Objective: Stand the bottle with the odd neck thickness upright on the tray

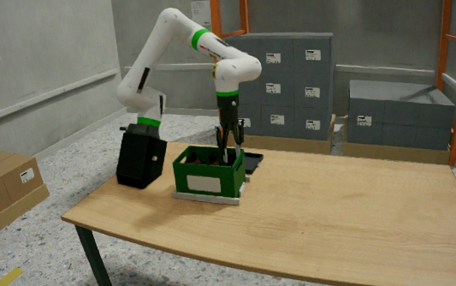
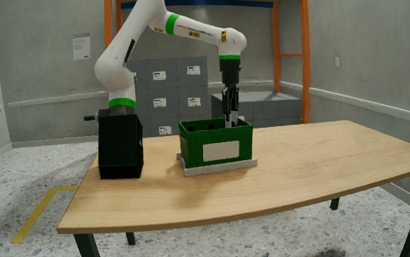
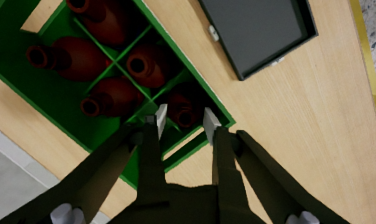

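Note:
A green crate (image 1: 209,175) stands on the table, also in the exterior view (image 2: 215,144). In the wrist view it holds several brown bottles upright in its cells (image 3: 106,97). One bottle (image 3: 184,111) stands in the corner cell nearest the dark empty tray (image 3: 256,32). My gripper (image 3: 185,114) reaches down into the crate's top, one finger on each side of that bottle's neck. The fingers stand apart from the neck, so the gripper is open. In the top and exterior views it hangs over the crate's tray-side end (image 1: 229,147) (image 2: 231,115). The tray (image 1: 252,162) lies just behind the crate.
The crate rests on a flat grey plate (image 1: 207,198). The robot's black base (image 1: 140,158) stands at the table's left, next to the crate. Grey boxes and orange racking stand beyond the table.

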Robot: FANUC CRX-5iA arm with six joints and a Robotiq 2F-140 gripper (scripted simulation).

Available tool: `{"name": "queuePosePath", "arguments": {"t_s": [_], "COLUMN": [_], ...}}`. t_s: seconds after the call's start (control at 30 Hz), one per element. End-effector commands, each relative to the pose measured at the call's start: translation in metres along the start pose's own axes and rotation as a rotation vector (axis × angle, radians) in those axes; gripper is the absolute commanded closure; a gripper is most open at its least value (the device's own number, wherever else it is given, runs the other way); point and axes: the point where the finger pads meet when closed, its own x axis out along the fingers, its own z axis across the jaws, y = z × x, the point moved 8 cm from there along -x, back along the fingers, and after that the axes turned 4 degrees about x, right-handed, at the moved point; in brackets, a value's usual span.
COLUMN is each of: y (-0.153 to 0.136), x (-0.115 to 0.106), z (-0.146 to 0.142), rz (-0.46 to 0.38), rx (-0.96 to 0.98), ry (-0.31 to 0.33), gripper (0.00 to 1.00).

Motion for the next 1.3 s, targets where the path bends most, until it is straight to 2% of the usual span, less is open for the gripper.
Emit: {"name": "queuePosePath", "arguments": {"t_s": [0.0, 0.77, 1.0, 1.27], "y": [0.0, 0.0, 0.0, 0.0], "x": [-0.001, -0.003, -0.011, -0.035], "z": [0.0, 0.0, 0.0, 0.0], "rz": [-0.002, -0.002, -0.002, -0.002], "rx": [0.0, 0.0, 0.0, 0.0], "ry": [0.0, 0.0, 0.0, 0.0], "gripper": [0.56, 0.56, 0.56, 0.56]}}
